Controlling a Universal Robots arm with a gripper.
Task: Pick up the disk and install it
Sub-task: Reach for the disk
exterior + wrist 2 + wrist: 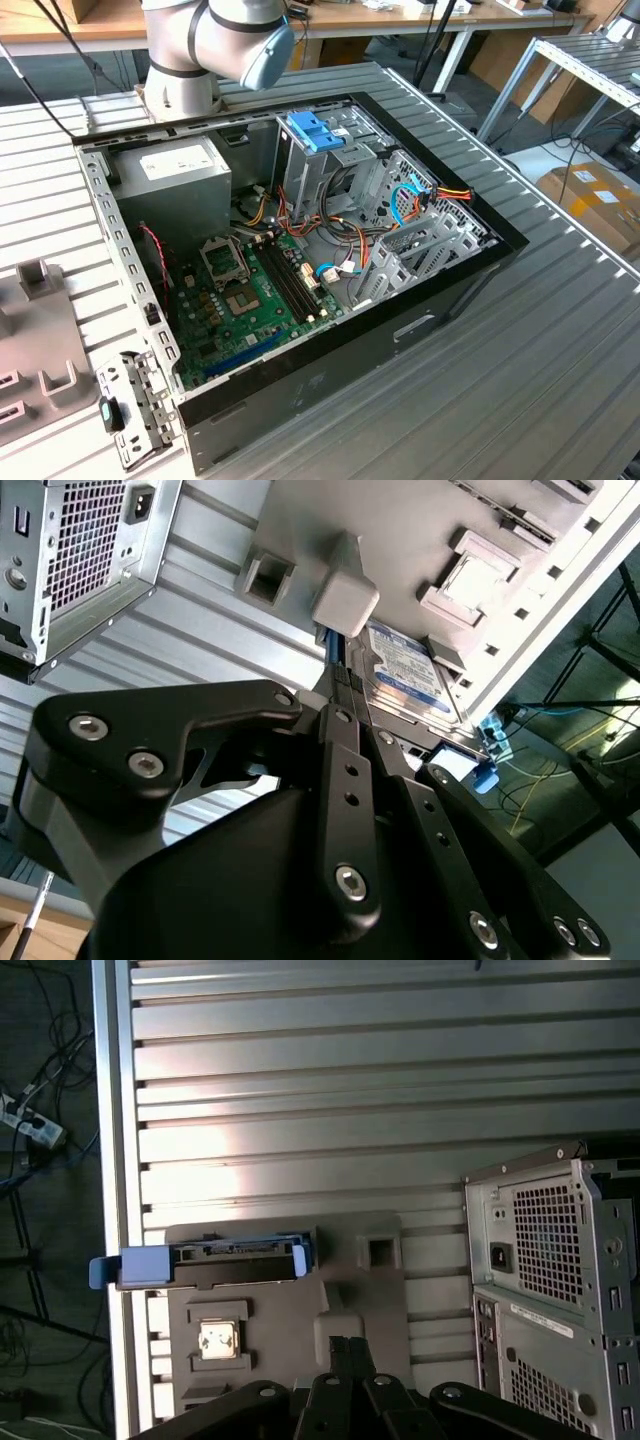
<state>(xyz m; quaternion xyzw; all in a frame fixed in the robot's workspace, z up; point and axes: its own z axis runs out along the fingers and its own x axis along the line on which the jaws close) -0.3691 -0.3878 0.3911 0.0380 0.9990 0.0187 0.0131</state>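
My gripper (335,668) hangs over the grey holder (400,540), 2 fingers pressed together, pinching nothing. The disk (405,665) stands on edge in that holder just beyond my fingertips, cradled by the light-blue bracket (130,1265). For a clean pick, I reckon: spread wide, square up to its long edges, avoid the bracket. Label's white, blue band on top, black print I can't make out.

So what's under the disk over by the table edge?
The disk stands on edge in a light-blue bracket, on the grey fixture plate. Its own body covers whatever supports it directly underneath.
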